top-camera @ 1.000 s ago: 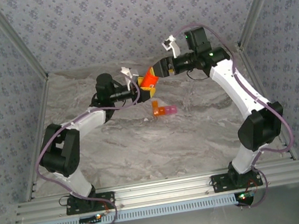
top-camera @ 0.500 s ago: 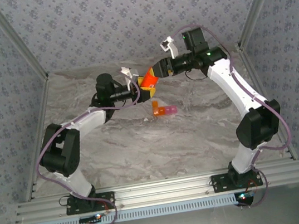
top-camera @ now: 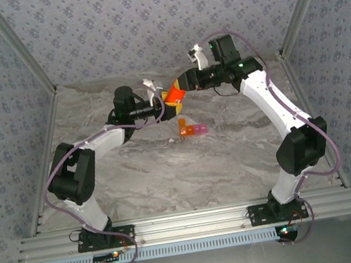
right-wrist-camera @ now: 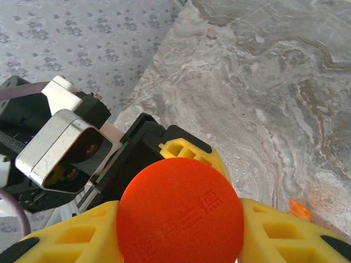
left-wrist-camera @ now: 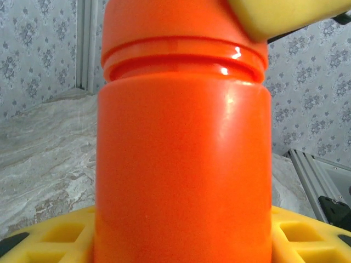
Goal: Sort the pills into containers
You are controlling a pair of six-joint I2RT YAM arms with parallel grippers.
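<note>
Here's the tiny translucent L-shaped pill box (top-camera: 192, 129), part orange, part pink, lying mid-table, with the round orange plastic bottle (top-camera: 171, 95) held up just beyond it. The left gripper (top-camera: 166, 104) is clamped on the bottle's body; the right gripper (top-camera: 180, 86) seems pressed onto the orange cap (right-wrist-camera: 180, 215). Best to twist squarely, body kept steady. Grey marbled tabletop (top-camera: 168, 172), patterned walls (top-camera: 145, 17) around.

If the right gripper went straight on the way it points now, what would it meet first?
The right gripper would meet the orange cap, already between its jaws. Just beyond is the left gripper, holding the orange bottle; depth there is unclear.
</note>
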